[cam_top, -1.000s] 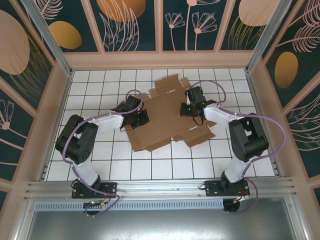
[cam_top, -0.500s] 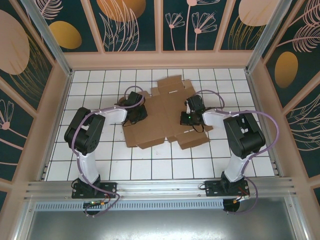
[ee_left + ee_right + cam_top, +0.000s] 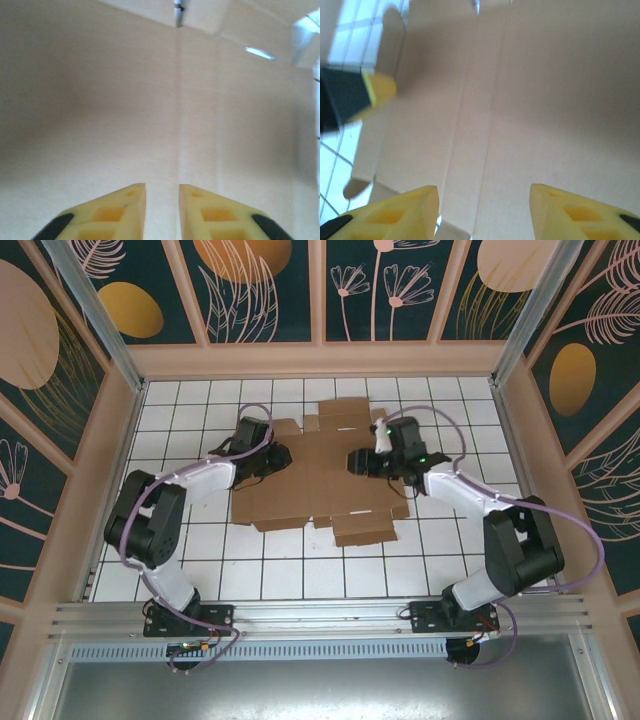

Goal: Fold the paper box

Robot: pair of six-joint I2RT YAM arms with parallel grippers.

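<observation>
Top external view has the paper box [image 3: 320, 480] lying unfolded as a wide brown sheet at the middle of the white tiled table [image 3: 200, 550], with one flap reaching toward the far side and another toward the near side on its right half. The left gripper [image 3: 272, 457] sits over the sheet's left part, close to its far-left corner, and the right gripper [image 3: 358, 462] sits over the right-centre part, the two pointing toward each other with bare cardboard between them. In the left wrist view the paper box [image 3: 150, 100] spreads under the left gripper [image 3: 162, 200], whose yellow fingers [image 3: 120, 210] stand a narrow gap apart with nothing held between them. In the right wrist view the right gripper [image 3: 485, 205] has its fingers [image 3: 405, 210] spread wide, holding nothing, above creased cardboard [image 3: 530, 100]; white tiles show at the left edge. Whether either set of fingertips touches the sheet cannot be told. Patterned dark panels [image 3: 270, 290] wall the table on its left, far and right sides.
</observation>
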